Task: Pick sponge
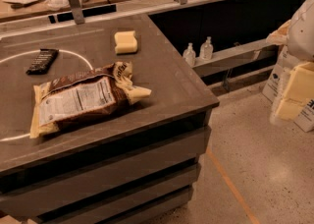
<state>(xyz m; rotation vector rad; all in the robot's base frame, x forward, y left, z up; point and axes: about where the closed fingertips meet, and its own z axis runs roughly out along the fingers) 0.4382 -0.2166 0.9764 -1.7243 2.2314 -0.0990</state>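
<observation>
The sponge (pixel 126 42), a small pale yellow foam block, lies flat on the grey table top (pixel 167 78) toward its far right side. My gripper (pixel 293 95) is at the right edge of the view, off the table and well to the right of the sponge, over the floor. Its cream-yellow finger pads (pixel 299 84) show below the white arm housing (pixel 301 26). Nothing shows between the pads.
A brown-and-cream snack bag (pixel 81 99) lies in the middle of the table, in front of the sponge. A dark bar (pixel 42 61) lies at the far left. Two small clear bottles (pixel 197 51) stand on a low shelf beyond the table's right edge. A speckled floor (pixel 255 169) lies to the right.
</observation>
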